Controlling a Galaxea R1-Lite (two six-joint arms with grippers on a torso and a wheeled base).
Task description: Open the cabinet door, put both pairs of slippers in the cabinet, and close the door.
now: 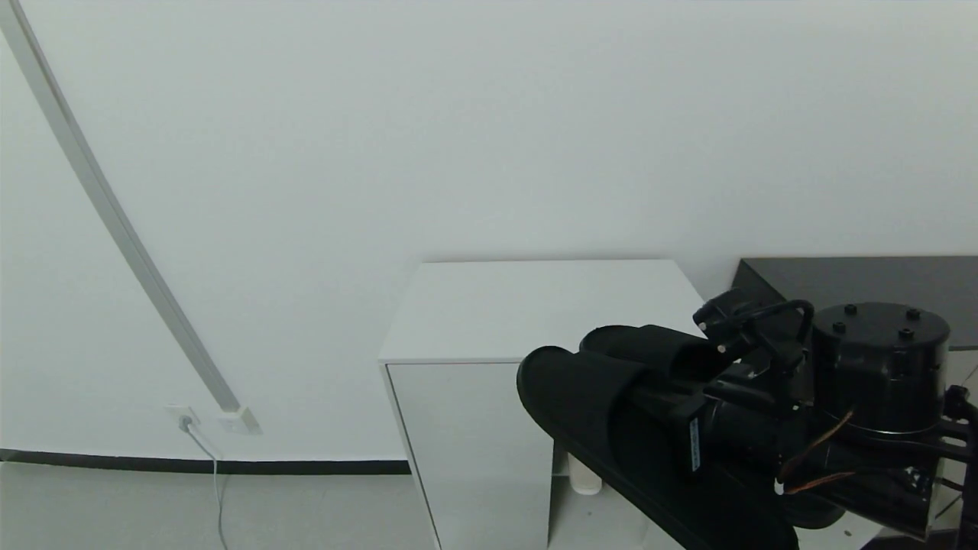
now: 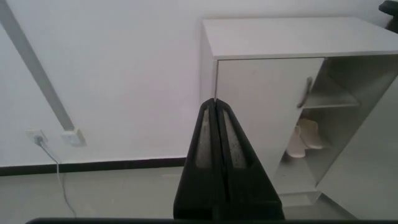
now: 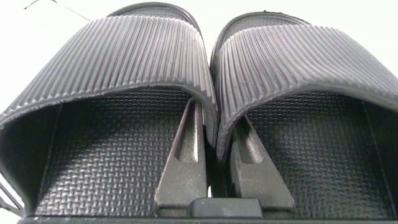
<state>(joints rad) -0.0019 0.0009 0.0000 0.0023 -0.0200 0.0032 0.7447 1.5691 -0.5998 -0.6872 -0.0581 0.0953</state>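
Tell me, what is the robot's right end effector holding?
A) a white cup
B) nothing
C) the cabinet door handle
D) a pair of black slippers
D: the right end effector clamps the adjoining inner edges of the black slippers between its fingers.

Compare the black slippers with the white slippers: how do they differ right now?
Colour: the black slippers are dark and ribbed, the white slippers pale. Place: the black slippers are clamped in the right gripper outside the cabinet; the white slippers sit inside it, untouched. Both are pairs, side by side.
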